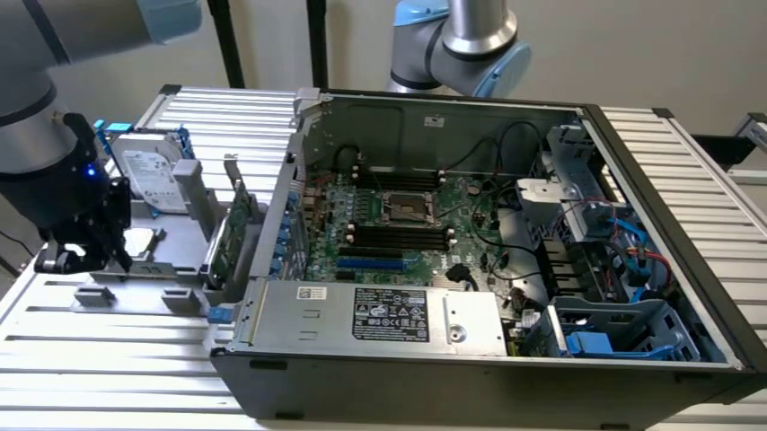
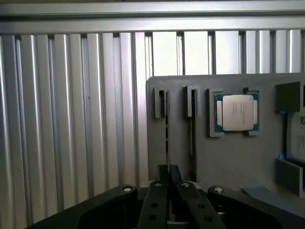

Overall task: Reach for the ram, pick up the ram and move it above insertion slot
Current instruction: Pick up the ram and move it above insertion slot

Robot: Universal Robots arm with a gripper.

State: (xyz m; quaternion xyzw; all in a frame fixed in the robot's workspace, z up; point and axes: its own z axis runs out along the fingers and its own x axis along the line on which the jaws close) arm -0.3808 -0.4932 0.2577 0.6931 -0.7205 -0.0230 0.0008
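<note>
The ram is seen edge-on as a thin stick held above the grey holder tray. My gripper sits over its near end, with the two dark fingers pressed close on either side of it, shut on the ram. The ram is lifted out of its holder. A second thin stick stands in the neighbouring slot. In the exterior view my gripper hangs low over the holder tray at the exterior view's left. The black memory slots lie on the motherboard inside the open computer case.
A processor chip rests in the tray beside the sticks. A silver hard drive with blue rails and a green expansion card stand on the tray. A second robot arm stands behind the case. Ribbed metal table lies all around.
</note>
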